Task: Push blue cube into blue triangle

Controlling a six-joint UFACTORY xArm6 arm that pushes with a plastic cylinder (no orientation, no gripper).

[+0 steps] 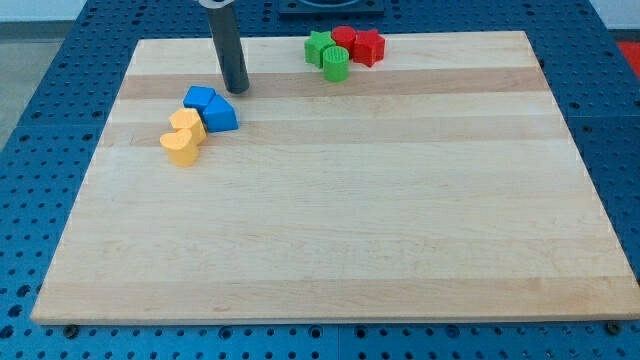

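Camera view: near the board's top-left corner, the blue cube (200, 97) already touches the blue triangle (221, 115), so the push looks essentially finished. My tip (236, 89), a bare rod grasping nothing, stands just beside the cube. Two yellow blocks (183, 137) adjoin; red and green blocks (343, 48) cluster along the top edge.

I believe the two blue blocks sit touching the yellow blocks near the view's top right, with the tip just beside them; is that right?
Not quite: in the camera view the blue blocks and yellow blocks sit near the top left, not right. They do touch, and my tip is just beside them.
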